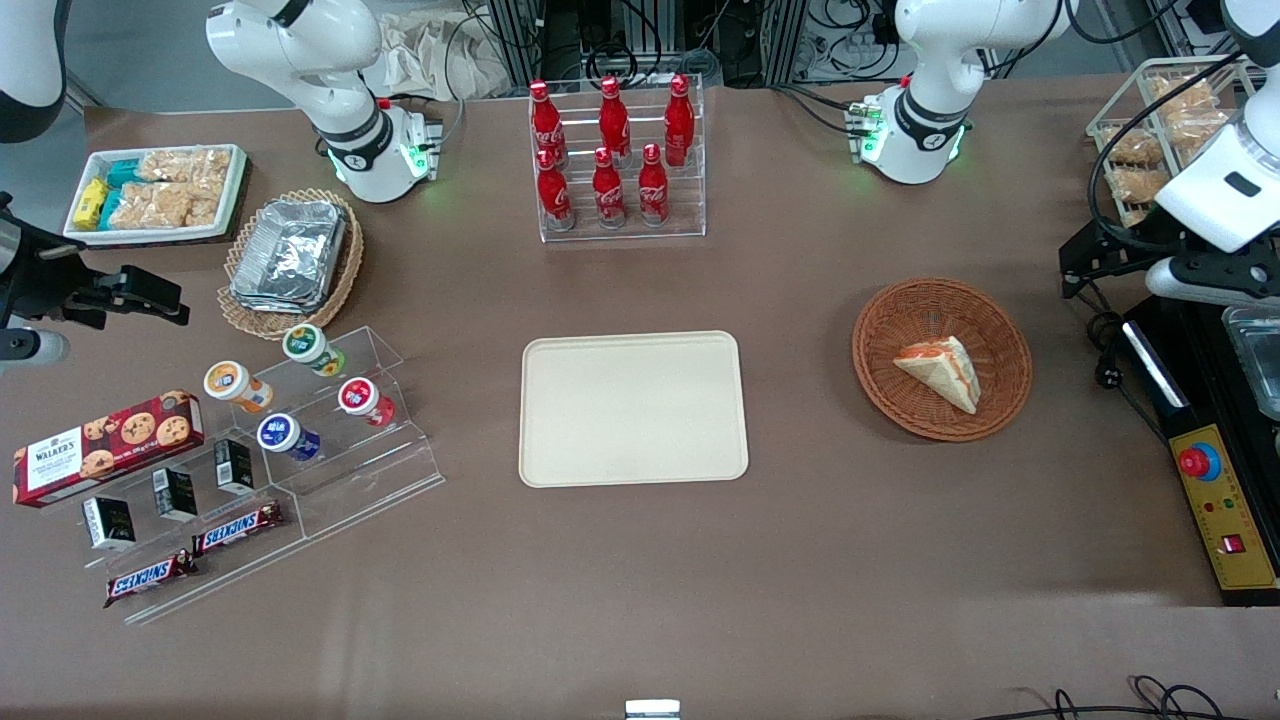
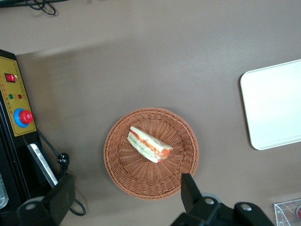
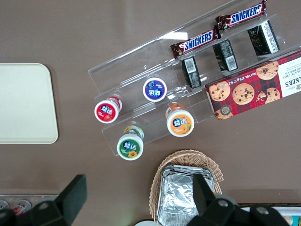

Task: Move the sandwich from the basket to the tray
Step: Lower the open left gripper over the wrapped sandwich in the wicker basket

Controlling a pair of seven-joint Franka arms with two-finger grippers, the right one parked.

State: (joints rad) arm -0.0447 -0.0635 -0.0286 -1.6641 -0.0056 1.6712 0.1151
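Below the wide-open, empty tool [image 2: 124, 200], the sandwich [image 2: 149, 145] lies in the basket [image 2: 141, 181].

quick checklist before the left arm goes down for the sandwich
1. Sandwich lies in the basket: ok.
2. Nothing covers the sandwich: ok.
3. Gripper is open, holding nothing: ok.
4. Gripper is high above the table, over the basket's rim rather than the sandwich: not ok, centre it first.
5. Tray is bare: ok.
6. Table between basket and tray has nothing on it: ok.
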